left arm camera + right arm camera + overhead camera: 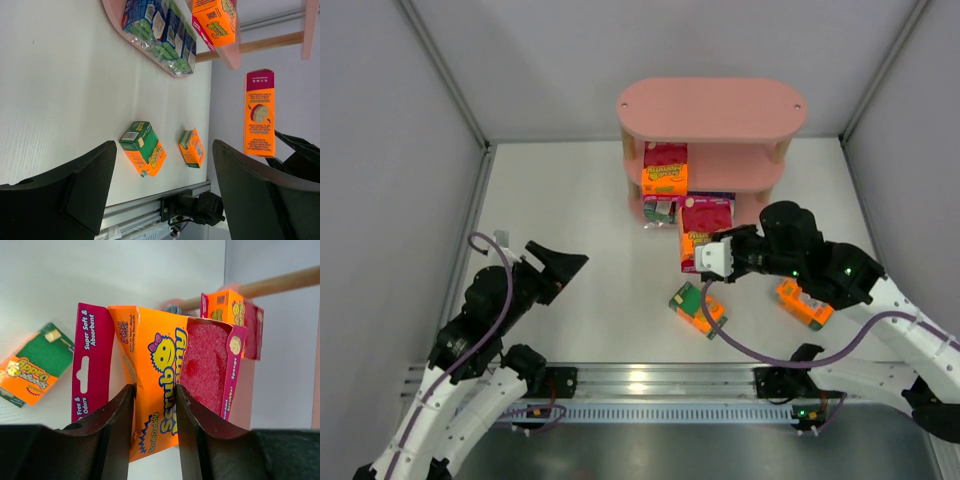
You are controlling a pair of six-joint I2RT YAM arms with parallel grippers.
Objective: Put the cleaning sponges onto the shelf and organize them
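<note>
The right end effector [155, 390] pinches an orange-and-magenta pack [170, 385] by its lower part and holds it above the surface [570, 200], just in front of the pink shelf [710, 105]. The left end effector [558, 262] hangs spread and empty, well apart on the left. A matching pack [664, 168] already stands on the middle tier, with blue-and-white packs [160, 30] on the bottom board. A green-and-orange pack [697, 308] and a second pack [804, 302] lie on the surface near the right arm.

The step in hand looks like shelving the held pack. It probably goes best kept upright, carried in over the board's edge beside its twin, clear of the wooden post, and let go only once its base rests flat.
</note>
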